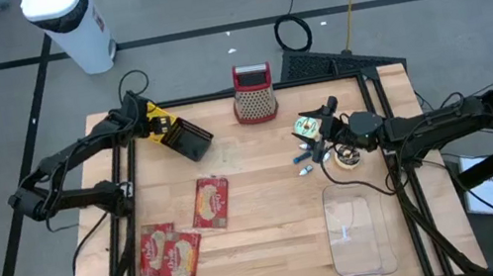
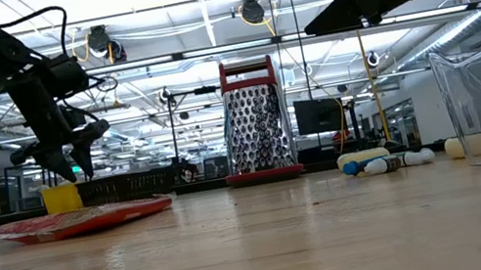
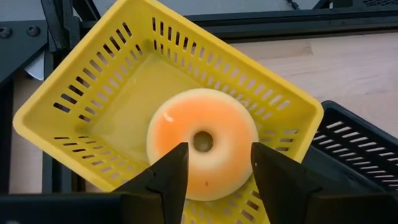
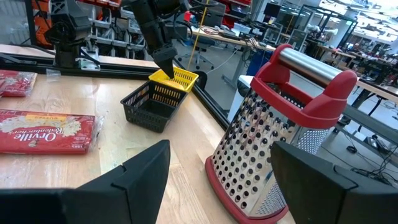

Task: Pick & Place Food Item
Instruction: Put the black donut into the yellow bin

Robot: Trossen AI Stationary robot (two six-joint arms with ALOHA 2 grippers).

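One piece of writing reads clearly: the brand "Orville Redenbacher's" in pale script, printed on the red popcorn packet [image 4: 43, 132] lying flat on the bench [image 4: 168, 180] in the right wrist view. Smaller lines of print on that packet are too fine to make out. The second red packet [image 4: 17, 83] behind it carries lettering that cannot be read. In the high view the packets [image 1: 210, 202] show only a pale oval, with no legible words.

orange donut [image 3: 202, 151] lies flat inside the yellow basket [image 3: 112, 68].
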